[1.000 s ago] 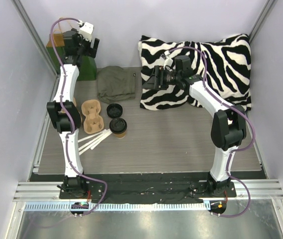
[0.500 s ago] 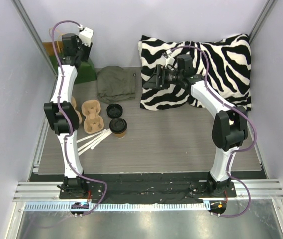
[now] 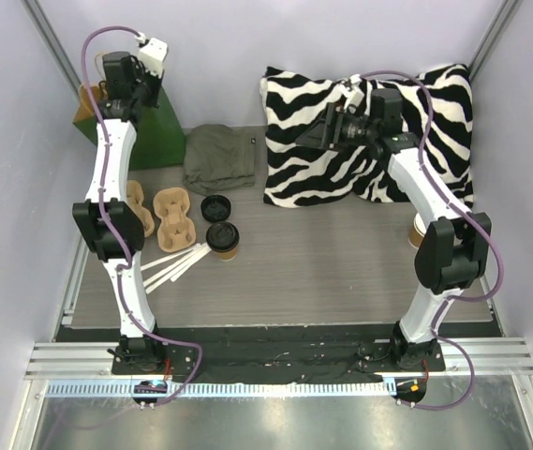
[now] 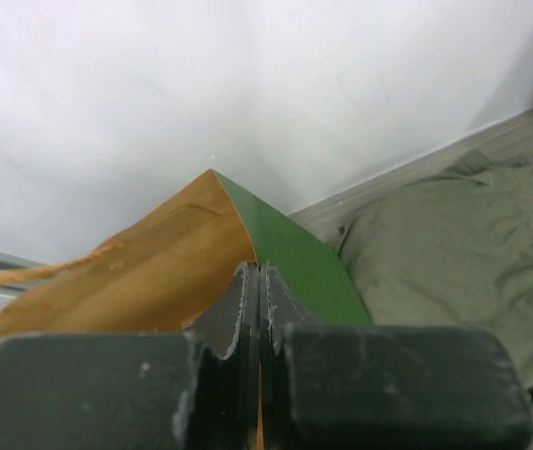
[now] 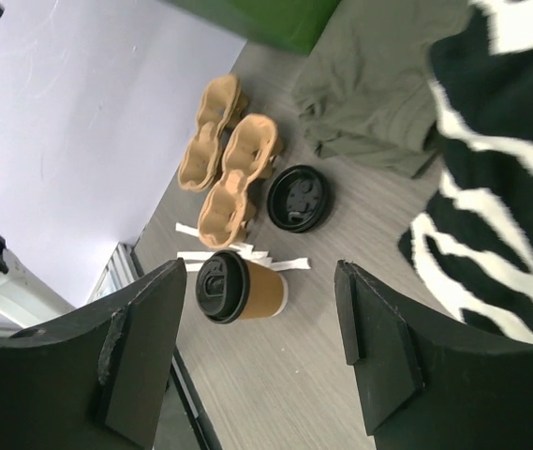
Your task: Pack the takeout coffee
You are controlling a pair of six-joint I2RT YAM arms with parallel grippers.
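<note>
1. Takeout coffee (image 3: 222, 238): looks upright with its lid on. It sits in the left half of the counter (image 3: 341, 267), roughly midway between the near and far edges, clear of both arms. A loose black lid (image 3: 216, 206) lies just beyond it, the pulp trays (image 3: 174, 217) lie toward the left edge, and the white strips (image 3: 174, 267) reach up to its left side.
2. Handling, my read: a light paper cup with a thin, crushable wall.
   - It may hold liquid, so keep it vertical and squeeze gently.
   - The plastic lid is slick and could pop off, so don't lift by it.
   - Best hold is across the tan wall just under the rolled rim, where it's stiffest.
3. Left end effector (image 4: 259, 272): fully closed, pinching the top edge of the green bag (image 3: 149, 136) at the far left corner. The brown lining is on one side of the jaws and the green face on the other.
4. Right end effector (image 3: 330, 137): jaws wide apart with nothing between them, raised over the zebra pillow (image 3: 416, 103) at the far right.
5. Counts:
   - lidded coffee: 1
   - loose black lid: 1
   - pulp trays: 2
   - green bag: 1
   - olive cloth (image 3: 219, 157): 1
   - zebra pillow: 1
   - white strips: several, exact count unclear
   - second tan cup (image 3: 418, 230): 1, near the right edge and mostly hidden behind the right arm, so I can't tell whether it has a lid
</note>
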